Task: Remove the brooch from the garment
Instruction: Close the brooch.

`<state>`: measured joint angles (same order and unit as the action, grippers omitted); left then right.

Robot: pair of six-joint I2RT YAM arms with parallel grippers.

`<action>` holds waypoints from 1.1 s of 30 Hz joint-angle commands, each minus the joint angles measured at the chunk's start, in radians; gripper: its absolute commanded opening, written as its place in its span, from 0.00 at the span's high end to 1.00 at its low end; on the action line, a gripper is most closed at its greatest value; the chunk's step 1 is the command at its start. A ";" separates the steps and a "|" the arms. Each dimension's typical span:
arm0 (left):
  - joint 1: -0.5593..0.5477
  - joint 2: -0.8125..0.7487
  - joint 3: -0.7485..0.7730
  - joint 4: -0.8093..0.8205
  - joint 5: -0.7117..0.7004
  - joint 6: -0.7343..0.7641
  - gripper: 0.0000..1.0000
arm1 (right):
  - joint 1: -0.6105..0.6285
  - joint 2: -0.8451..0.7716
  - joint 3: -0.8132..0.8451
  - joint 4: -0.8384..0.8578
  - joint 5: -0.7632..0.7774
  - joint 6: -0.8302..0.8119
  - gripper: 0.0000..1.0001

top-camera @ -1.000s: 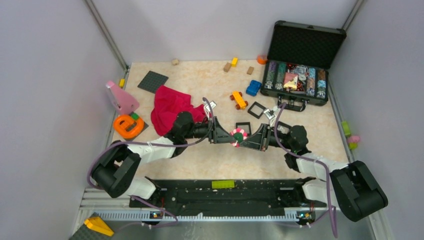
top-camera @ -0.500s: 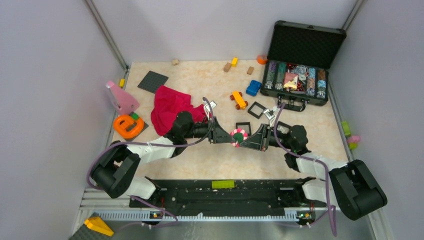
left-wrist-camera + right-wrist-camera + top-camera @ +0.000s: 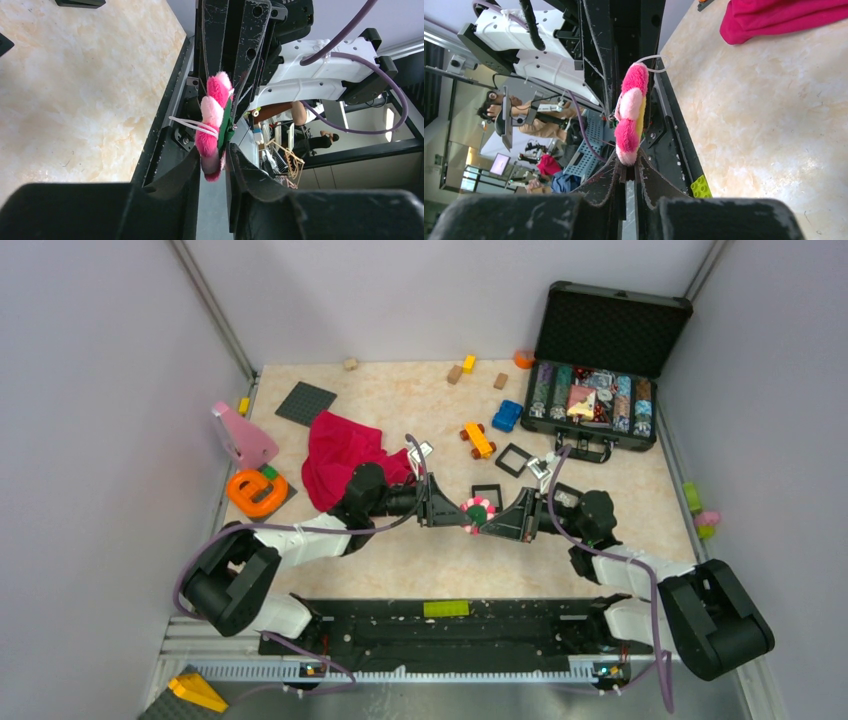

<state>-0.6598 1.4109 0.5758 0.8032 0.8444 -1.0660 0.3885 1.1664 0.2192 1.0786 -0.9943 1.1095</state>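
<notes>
At frame centre we are pinching the brooch (image 3: 477, 511) tightly by its edge in our right claw (image 3: 628, 160). Our left claw (image 3: 212, 155) is straddling the opposite petal, and we cannot tell whether it is gripping. The brooch is well apart from the garment (image 3: 338, 455).

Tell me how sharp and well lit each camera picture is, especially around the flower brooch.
Top external: even, soft light, all sharp, though the fluffy pink-and-white flower brooch is small. Left wrist: brooch crisp edge-on, left tool a dark blur near the lens. Right wrist: brooch crisp, right tool blurred, marble-patterned tabletop brightly lit.
</notes>
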 commanded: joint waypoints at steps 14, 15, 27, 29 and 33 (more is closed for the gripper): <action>0.014 -0.013 -0.012 0.169 0.032 -0.066 0.55 | -0.002 0.041 0.026 0.112 -0.044 0.044 0.99; 0.013 -0.011 -0.011 0.169 0.035 -0.066 0.56 | -0.002 0.042 0.028 0.113 -0.044 0.047 0.99; 0.006 0.001 0.014 0.128 0.049 -0.033 0.56 | -0.002 0.061 0.035 0.131 -0.049 0.059 0.99; 0.004 0.002 0.017 0.120 0.049 -0.027 0.57 | -0.002 0.059 0.035 0.129 -0.049 0.060 0.99; 0.002 0.000 0.018 0.099 0.045 -0.015 0.62 | 0.000 0.058 0.037 0.125 -0.049 0.059 0.99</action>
<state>-0.6506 1.4120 0.5648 0.8894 0.8745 -1.1118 0.3885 1.2228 0.2192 1.1461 -1.0321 1.1721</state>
